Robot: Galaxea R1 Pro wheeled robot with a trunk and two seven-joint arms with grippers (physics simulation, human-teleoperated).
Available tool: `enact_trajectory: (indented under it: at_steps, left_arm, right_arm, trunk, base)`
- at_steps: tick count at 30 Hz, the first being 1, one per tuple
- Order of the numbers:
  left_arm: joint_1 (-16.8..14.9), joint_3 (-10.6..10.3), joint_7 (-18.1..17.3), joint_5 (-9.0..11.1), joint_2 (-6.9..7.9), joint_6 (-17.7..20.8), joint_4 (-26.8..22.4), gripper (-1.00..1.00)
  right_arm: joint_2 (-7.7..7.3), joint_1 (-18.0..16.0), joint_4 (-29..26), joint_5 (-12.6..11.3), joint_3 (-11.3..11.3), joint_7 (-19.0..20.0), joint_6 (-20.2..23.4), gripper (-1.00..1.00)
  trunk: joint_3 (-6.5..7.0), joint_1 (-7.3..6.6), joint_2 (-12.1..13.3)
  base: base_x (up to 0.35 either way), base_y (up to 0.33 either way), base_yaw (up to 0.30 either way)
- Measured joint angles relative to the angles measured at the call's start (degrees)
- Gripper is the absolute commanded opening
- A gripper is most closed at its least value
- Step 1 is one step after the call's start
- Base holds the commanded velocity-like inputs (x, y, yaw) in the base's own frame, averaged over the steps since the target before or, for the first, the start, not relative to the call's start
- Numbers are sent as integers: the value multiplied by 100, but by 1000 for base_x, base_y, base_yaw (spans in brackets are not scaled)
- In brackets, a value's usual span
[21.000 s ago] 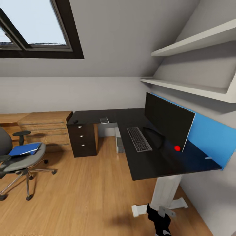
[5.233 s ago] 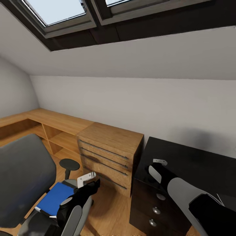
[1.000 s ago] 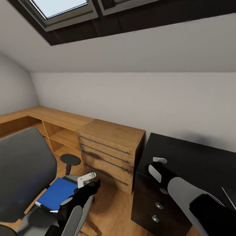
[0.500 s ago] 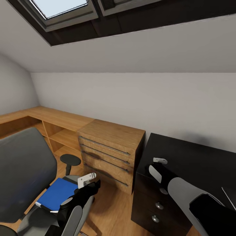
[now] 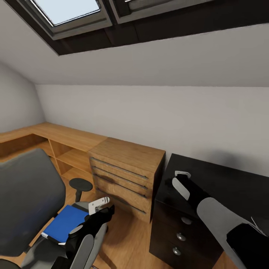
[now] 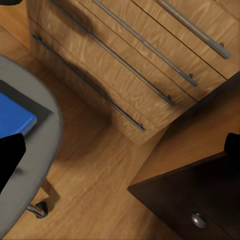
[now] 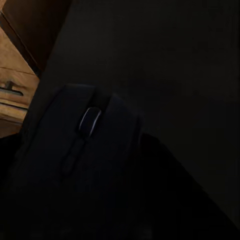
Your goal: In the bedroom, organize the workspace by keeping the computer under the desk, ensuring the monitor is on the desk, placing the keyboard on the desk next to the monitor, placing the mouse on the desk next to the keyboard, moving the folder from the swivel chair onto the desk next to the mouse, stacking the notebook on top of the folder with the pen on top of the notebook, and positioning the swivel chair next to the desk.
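The grey swivel chair [image 5: 26, 194] stands at the lower left with the blue folder [image 5: 63, 223] flat on its seat. My left gripper [image 5: 101, 206] hovers open just past the seat's front edge, above the wood floor; in the left wrist view the folder [image 6: 12, 119] lies on the grey seat [image 6: 42, 150]. My right gripper [image 5: 176, 178] is over the near left corner of the black desk [image 5: 224, 183]. The right wrist view shows the black mouse [image 7: 82, 145] very close held in my right gripper; its jaws are lost in the dark.
A low oak drawer unit [image 5: 127, 168] stands between chair and desk, joined to an oak shelf run [image 5: 56, 138] along the wall. A dark drawer pedestal [image 5: 179, 231] sits under the desk's end. The sloped ceiling and skylight [image 5: 74, 11] are overhead.
My right gripper has shifted a little farther over the desk's corner since half a second ago. The left arm, chair and folder have stayed put.
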Motion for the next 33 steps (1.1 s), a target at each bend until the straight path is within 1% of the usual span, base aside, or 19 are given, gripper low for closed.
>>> enact_trajectory:
  at_steps: [2, 3, 4, 5, 7, 8, 10, 14, 15, 16, 19, 24, 33]
  left_arm:
    - [0, 0, 0, -1, 0, 0, 0, 100]
    - [0, 0, 0, -2, -1, 0, 0, 100]
    - [0, 0, 0, -1, 0, 0, 0, 100]
    - [0, 0, 0, -1, 0, 0, 0, 100]
    - [0, 0, 0, -1, 0, 0, 0, 100]
    - [0, 0, 0, 0, 0, 0, 0, 100]
    - [0, 0, 0, 3, 0, 0, 0, 100]
    - [0, 0, 0, 6, 0, 0, 0, 100]
    - [0, 0, 0, 7, 0, 0, 0, 100]
    - [0, 0, 0, 7, 0, 3, 0, 100]
    - [0, 0, 0, 8, 1, 10, 0, 100]
    - [0, 0, 0, -9, 0, 10, 86, 100]
    - [-1, -1, 0, -10, 0, 9, 89, 100]
  right_arm:
    - [-161, 5, -345, -419, -4, -223, 237, -100]
    - [-293, 29, -750, -844, 4, -595, 336, -100]
    - [-349, 96, -991, -1023, 8, -819, 361, -100]
    - [-419, 280, -1408, -1166, 14, -1108, 381, -100]
    - [-548, 686, -2266, -1261, 20, -1445, 396, -100]
    - [-593, 826, -2547, -1276, 23, -1540, 399, -100]
    - [-644, 993, -2879, -1295, 25, -1694, 402, -100]
    - [-671, 1091, -3083, -1320, 26, -1815, 392, -100]
    - [-651, 1107, -3139, -1330, 27, -1842, 382, -100]
    - [-649, 1108, -3149, -1330, 26, -1847, 380, -100]
    - [-651, 1109, -3165, -1330, 17, -1851, 378, -100]
    - [-677, 1119, -3173, -1324, -5, -1849, 348, -100]
    - [-679, 1120, -3174, -1324, -8, -1849, 342, -100]
  trunk:
    - [36, -43, 80]
    - [54, -64, 120]
    - [72, -85, 161]
    - [89, -107, 201]
    - [125, -150, 281]
    - [143, -172, 321]
    - [179, -216, 402]
    - [251, -304, 562]
    - [269, -327, 602]
    - [287, -350, 642]
    - [288, -351, 644]
    - [291, -352, 644]
    - [298, -350, 644]
  base:
    - [-158, 0, 0]
    - [-270, 0, 0]
    - [-303, 0, 0]
    - [-315, 0, 0]
    - [-328, 0, 0]
    - [-333, 0, 0]
    - [-335, 0, 0]
    - [-301, 0, 0]
    - [-125, 0, 0]
    - [-80, 0, 0]
    - [-30, 0, -62]
    - [-21, 0, -277]
    - [-201, 0, -295]
